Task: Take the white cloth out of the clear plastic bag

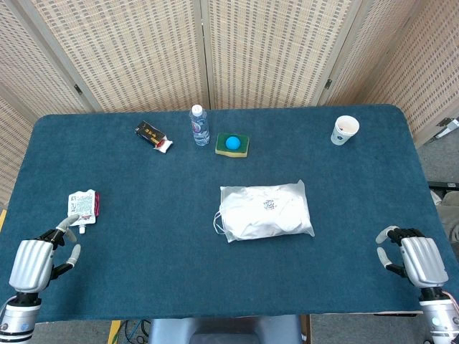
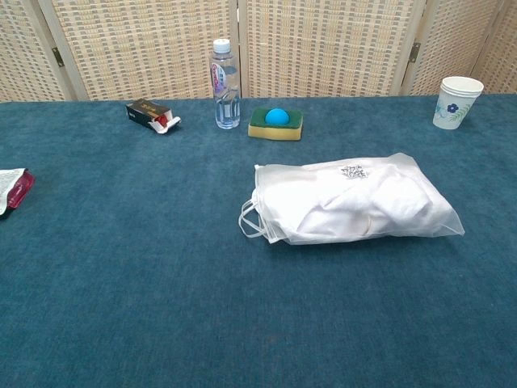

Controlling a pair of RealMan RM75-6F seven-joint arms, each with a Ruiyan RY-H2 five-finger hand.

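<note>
Head view showed the clear plastic bag [image 1: 265,211] with the white cloth [image 1: 258,215] inside mid-desk [image 1: 143,236], while the left robot hand [image 1: 39,259] and right robot hand [image 1: 412,258] hovered empty, fingers apart, at the near corners.

Counts
1 bag [image 1: 265,211], 1 bottle [image 1: 199,125], 1 cup [image 1: 345,130], 1 sponge [image 1: 232,145], 1 ball [image 1: 232,142], 1 box [image 1: 153,136], 1 pouch [image 1: 82,207], 2 hands [image 1: 32,262] [image 1: 419,259].

**Open cloth around the bag, clutter at the far edge**

The clear plastic bag [image 1: 265,211] lies alone mid-table, with bare blue table [image 1: 158,244] on all its sides. Both hands, left hand [image 1: 36,261] and right hand [image 1: 417,258], have an unblocked way inward. A pouch [image 1: 82,206] lies just beside the left hand. Bottle [image 1: 199,125], sponge [image 1: 232,144], small box [image 1: 153,135] and paper cup [image 1: 345,130] stand well behind.
</note>
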